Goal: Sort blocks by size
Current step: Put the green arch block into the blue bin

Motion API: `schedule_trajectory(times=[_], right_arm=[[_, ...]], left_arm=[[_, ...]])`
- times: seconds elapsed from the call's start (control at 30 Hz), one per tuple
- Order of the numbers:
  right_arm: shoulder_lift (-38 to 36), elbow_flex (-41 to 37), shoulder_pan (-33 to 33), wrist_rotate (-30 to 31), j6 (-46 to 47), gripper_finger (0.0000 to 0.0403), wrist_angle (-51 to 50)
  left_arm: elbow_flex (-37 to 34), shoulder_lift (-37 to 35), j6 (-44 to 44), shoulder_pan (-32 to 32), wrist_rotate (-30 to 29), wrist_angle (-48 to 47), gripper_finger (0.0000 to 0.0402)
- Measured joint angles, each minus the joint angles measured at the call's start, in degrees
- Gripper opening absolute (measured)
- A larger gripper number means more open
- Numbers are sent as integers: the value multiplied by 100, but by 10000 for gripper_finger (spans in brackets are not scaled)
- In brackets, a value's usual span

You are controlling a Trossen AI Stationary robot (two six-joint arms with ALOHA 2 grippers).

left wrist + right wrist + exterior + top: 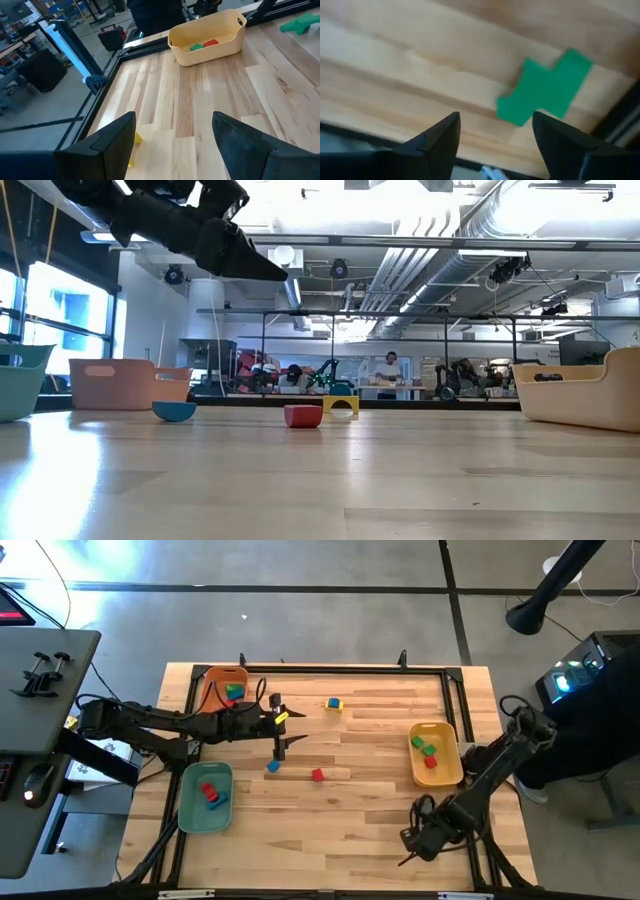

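Loose blocks rest on the wooden table, among them a blue one (272, 767) (174, 411), a red one (317, 775) (303, 415) and a yellow one with blue on it (333, 703) (340, 404). My left gripper (280, 730) (172, 145) is open and empty. It is raised well above the table (262, 268), on the far side of the blue block. A yellow bit (134, 142) shows behind one finger. My right gripper (410, 845) (495, 145) is open and empty near the table's front right, over a flat green shape (545, 90).
An orange tray (212, 690) at the far left holds green and blue blocks. A teal tray (190, 802) at the near left holds red and blue blocks. A yellow tray (447, 752) (220, 45) at the right holds green and red blocks. A black frame edges the table.
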Motion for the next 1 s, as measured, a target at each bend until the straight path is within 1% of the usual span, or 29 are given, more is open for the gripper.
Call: schedule_trajectory(times=[0.13,0.37,0.53,0.63,0.9,1.0], right_arm=[[0,-295,-41,-572,19,271,134],[0,-987,-80,-516,229,275,1222],[-15,-1276,-80,-811,510,275,1395],[0,-1302,-78,-714,507,275,1406],[-1,-1302,-195,-60,313,275,1703],[0,-1302,-272,-3,136,275,1662]], left_arm=[[0,-2,-33,0,11,-7,251],[0,-2,0,0,22,-3,251],[0,-2,2,0,24,-5,251],[0,0,2,2,24,-6,251],[2,-1,-97,2,26,-38,251],[2,-1,-101,2,26,-40,251]])
